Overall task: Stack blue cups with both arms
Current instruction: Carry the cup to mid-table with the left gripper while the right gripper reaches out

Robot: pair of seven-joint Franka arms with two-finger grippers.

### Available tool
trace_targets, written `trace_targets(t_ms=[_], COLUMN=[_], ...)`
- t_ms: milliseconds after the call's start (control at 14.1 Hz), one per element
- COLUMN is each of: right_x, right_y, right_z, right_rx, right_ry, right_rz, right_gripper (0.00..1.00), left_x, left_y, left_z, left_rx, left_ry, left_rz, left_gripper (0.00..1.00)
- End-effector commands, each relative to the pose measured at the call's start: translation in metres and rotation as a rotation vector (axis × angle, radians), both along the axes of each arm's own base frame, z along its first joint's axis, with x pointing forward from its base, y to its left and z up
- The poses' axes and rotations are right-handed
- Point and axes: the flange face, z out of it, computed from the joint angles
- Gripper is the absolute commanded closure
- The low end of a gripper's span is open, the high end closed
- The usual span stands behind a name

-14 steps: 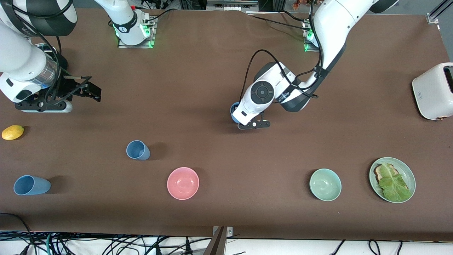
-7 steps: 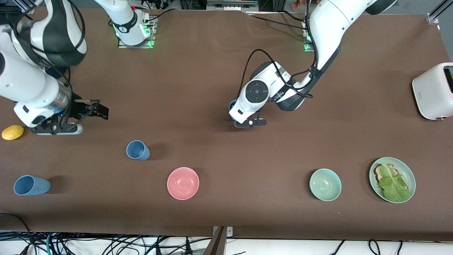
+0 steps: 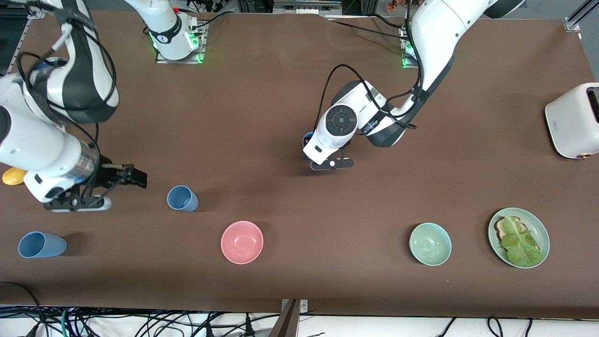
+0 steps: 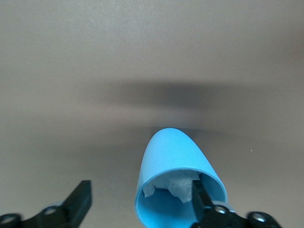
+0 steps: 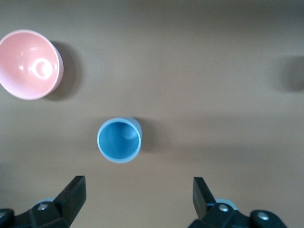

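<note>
Three blue cups show. One blue cup (image 3: pixel 182 198) stands near the pink bowl; it also shows in the right wrist view (image 5: pixel 118 140). My right gripper (image 3: pixel 135 178) is open and empty (image 5: pixel 137 192), high over the table beside that cup. A second blue cup (image 3: pixel 41 245) is near the front edge at the right arm's end. A third blue cup (image 3: pixel 307 138) at mid-table is mostly hidden under my left wrist. In the left wrist view this cup (image 4: pixel 175 161) holds something white. My left gripper (image 4: pixel 141 194) is open, one finger inside the rim, the other well outside.
A pink bowl (image 3: pixel 242 242) and a pale green bowl (image 3: pixel 430 244) sit toward the front. A green plate (image 3: pixel 538 224) with toast and lettuce and a white toaster (image 3: pixel 573 119) are at the left arm's end. A lemon (image 3: pixel 13 176) lies by the right arm.
My right arm has swung toward the front camera, bringing its open gripper lower and nearer the cup near the pink bowl. My left arm has barely shifted at its cup.
</note>
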Motion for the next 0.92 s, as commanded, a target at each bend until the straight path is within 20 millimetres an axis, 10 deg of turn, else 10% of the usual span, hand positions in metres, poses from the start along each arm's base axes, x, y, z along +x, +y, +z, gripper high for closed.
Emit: trace_targets(t_ms=[0,426,851], right_x=[0.036,0.029,0.011], right_y=[0.012,0.013,0.012], right_z=[-0.051,-0.105,-0.138], right_rx=[0.018,0.01,0.003], right_ry=[-0.002,0.04,0.078], right_rz=[0.016,0.016,0.018], right_gripper=[0.0,0.0,0.0], left_x=[-0.004,0.014,0.058], left_y=[0.003,0.022,0.115], left_z=[0.047,0.15,0.231], left_rx=[0.044,0.104,0.083], left_ry=[-0.039,0.004,0.0], left_rz=[-0.024,-0.059,-0.123], left_gripper=[0.0,0.0,0.0])
